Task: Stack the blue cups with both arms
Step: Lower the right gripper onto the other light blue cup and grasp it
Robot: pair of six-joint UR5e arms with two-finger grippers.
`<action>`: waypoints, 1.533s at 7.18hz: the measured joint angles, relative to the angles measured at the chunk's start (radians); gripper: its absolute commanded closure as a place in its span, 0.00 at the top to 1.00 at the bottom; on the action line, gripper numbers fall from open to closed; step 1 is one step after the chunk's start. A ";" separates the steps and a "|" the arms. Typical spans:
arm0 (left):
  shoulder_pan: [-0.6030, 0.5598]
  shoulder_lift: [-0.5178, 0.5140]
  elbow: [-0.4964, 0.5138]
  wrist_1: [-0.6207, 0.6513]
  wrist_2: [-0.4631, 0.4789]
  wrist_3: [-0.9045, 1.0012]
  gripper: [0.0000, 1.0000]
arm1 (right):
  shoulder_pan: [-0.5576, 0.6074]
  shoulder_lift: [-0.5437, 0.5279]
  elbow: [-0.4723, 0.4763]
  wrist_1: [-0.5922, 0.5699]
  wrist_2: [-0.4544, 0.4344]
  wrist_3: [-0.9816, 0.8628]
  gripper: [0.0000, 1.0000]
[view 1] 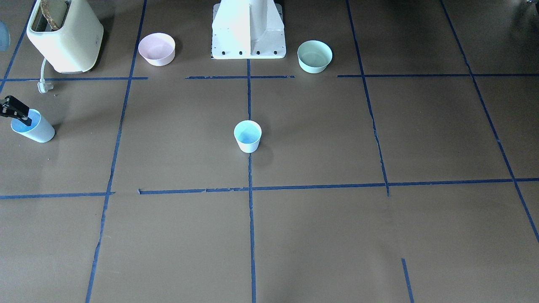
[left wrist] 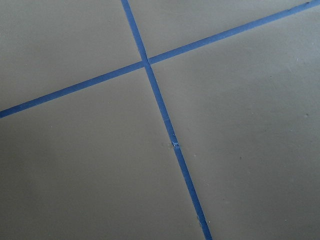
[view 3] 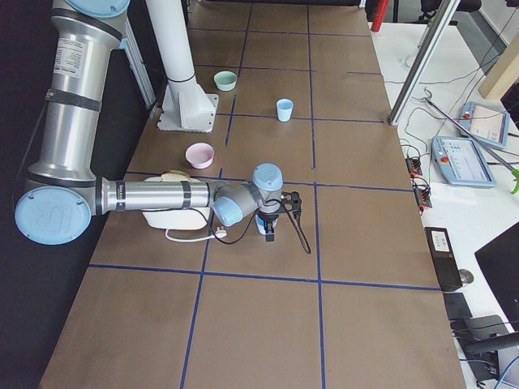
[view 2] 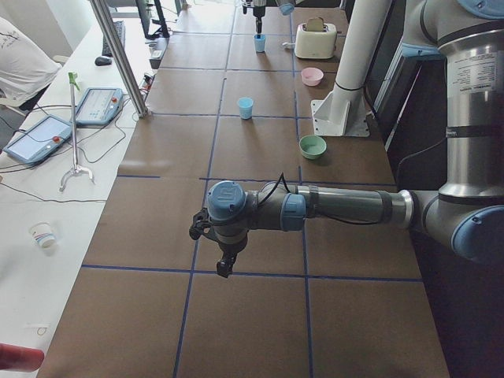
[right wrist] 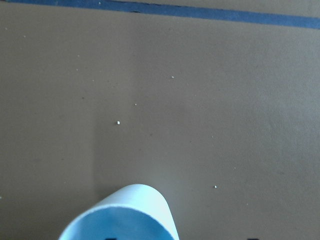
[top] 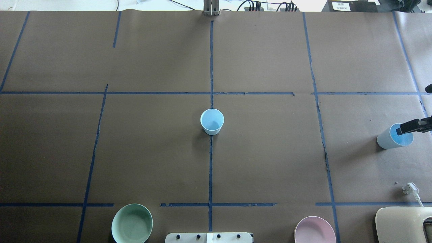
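Observation:
One blue cup (view 1: 247, 135) stands upright at the table's middle, on the centre tape line (top: 212, 121). The other blue cup (view 1: 37, 129) stands far out on the robot's right side (top: 388, 141). My right gripper (view 1: 23, 112) hangs over this cup with one finger inside the rim and the other outside. In the right wrist view the cup's rim (right wrist: 125, 212) sits at the bottom edge and the jaws stand apart, straddling its wall. My left gripper (view 2: 224, 264) hovers over bare table far from both cups. It shows only in the exterior left view, so I cannot tell whether it is open or shut.
A cream toaster (view 1: 67, 38) with a loose plug (view 1: 43, 86) stands behind the right-side cup. A pink bowl (view 1: 156, 48) and a mint-green bowl (view 1: 314, 55) flank the white pedestal (view 1: 248, 29). Blue tape lines cross the brown table.

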 measured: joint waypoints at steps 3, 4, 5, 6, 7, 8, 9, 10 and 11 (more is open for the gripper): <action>0.000 -0.001 0.001 0.000 0.000 0.000 1.00 | -0.015 0.006 -0.026 0.002 0.000 0.000 0.00; 0.000 -0.001 0.001 0.000 0.000 0.000 1.00 | -0.016 0.007 -0.023 0.004 0.000 0.001 0.00; 0.000 -0.001 0.000 -0.001 0.000 0.000 1.00 | -0.016 0.009 -0.013 0.003 0.000 0.009 0.00; 0.000 -0.001 -0.001 -0.001 0.000 -0.001 1.00 | -0.016 0.014 0.015 -0.001 0.003 0.032 0.00; 0.000 -0.001 0.000 0.000 0.000 -0.002 1.00 | -0.015 0.030 0.053 -0.017 0.009 0.078 0.00; 0.000 0.000 0.005 0.001 0.001 -0.012 1.00 | -0.018 0.068 0.090 -0.058 0.016 0.146 0.00; 0.000 0.001 0.010 0.002 0.002 -0.065 1.00 | -0.028 0.126 0.126 -0.126 0.020 0.216 0.00; 0.000 0.002 0.013 0.002 0.004 -0.164 1.00 | -0.050 0.204 0.164 -0.218 0.021 0.288 0.00; 0.000 0.003 0.013 0.001 0.007 -0.235 1.00 | -0.086 0.291 0.191 -0.302 0.016 0.369 0.00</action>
